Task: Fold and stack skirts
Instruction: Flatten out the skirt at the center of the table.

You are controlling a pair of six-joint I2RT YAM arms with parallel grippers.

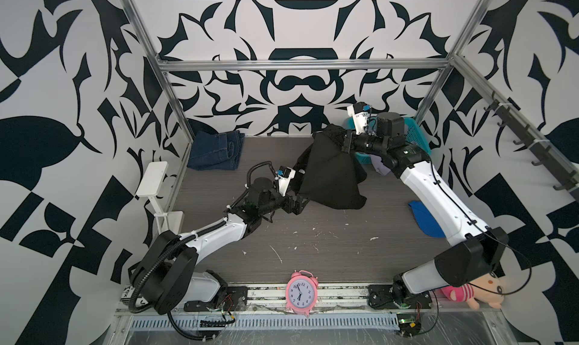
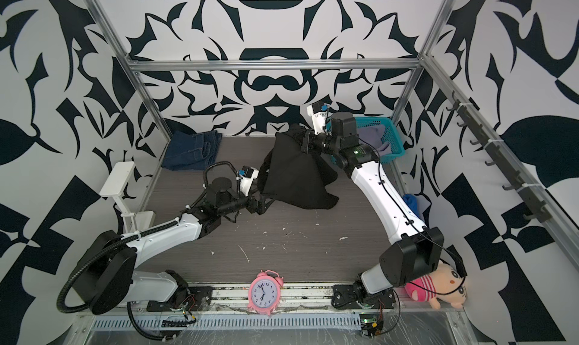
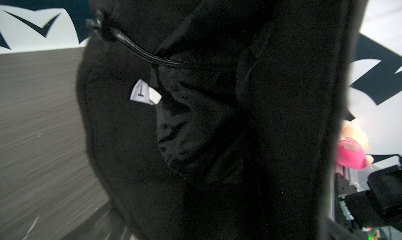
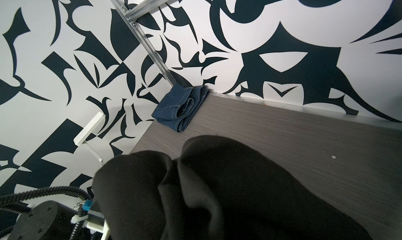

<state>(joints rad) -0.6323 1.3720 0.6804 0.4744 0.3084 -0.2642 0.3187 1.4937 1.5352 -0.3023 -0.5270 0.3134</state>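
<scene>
My right gripper [image 1: 340,140] is shut on the black skirt [image 1: 329,174] and holds its top corner up near the back wall, so the cloth hangs down to the table. The left gripper [image 1: 300,203] stands open at the skirt's lower left edge. That skirt fills the left wrist view, where its zipper and a white label [image 3: 143,93] show, and it hides both grippers' jaws in the wrist views. The denim skirt [image 1: 216,151] lies folded in the back left corner. The lavender skirt [image 2: 372,136] lies in the basket behind the right arm.
A blue basket [image 2: 391,133] stands at the back right. A bright blue cloth [image 1: 426,221] lies under the right arm. On the front rail are a pink alarm clock [image 1: 301,291] and a plush toy [image 1: 476,293]. A white stand [image 1: 152,179] is at the left edge.
</scene>
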